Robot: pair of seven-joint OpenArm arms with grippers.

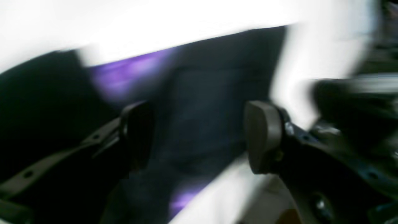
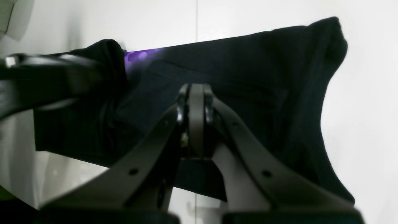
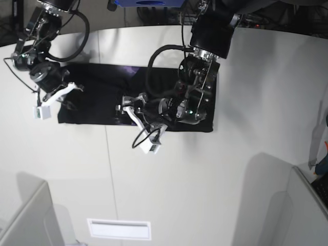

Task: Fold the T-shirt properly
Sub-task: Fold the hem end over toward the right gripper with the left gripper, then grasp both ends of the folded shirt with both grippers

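Base view: T-shirt lies folded as a dark strip across the white desk, bare desk all round. Left hand spread apart above it. Right-wrist view alone shows right hand pressed together, empty.

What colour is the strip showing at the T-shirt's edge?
Purple, against otherwise black cloth of the T-shirt; clearest in the right wrist view.

Matt black cloth T-shirt
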